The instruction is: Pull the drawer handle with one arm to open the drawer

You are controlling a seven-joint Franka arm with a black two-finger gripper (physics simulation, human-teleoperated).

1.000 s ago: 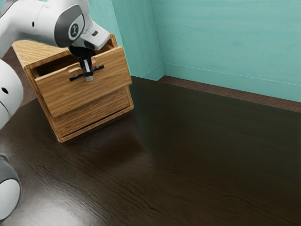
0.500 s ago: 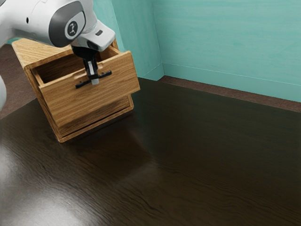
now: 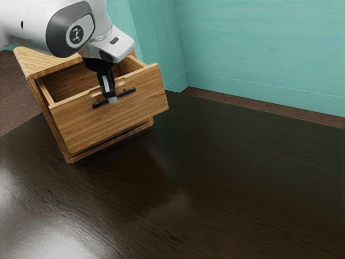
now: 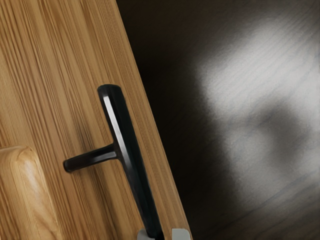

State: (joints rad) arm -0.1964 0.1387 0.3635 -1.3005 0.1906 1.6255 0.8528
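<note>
Our arm (image 3: pixel 64 24) runs off the exterior view's top and left edges, covering the cabinet's (image 3: pixel 32 56) rear. Our gripper (image 3: pixel 112 98) hides the handle's (image 3: pixel 126 92) middle; the wrist view's edge cuts off one end.

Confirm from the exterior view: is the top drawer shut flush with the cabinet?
No. The top drawer juts out past the cabinet front, and its hollow inside shows behind the handle.

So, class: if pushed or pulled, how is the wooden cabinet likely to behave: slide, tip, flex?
Probably stiff: the cabinet looks like thick wood. It might slide, resting on the glossy table. With its top drawer pulled out, gripper on the handle, it could tip forward.
</note>
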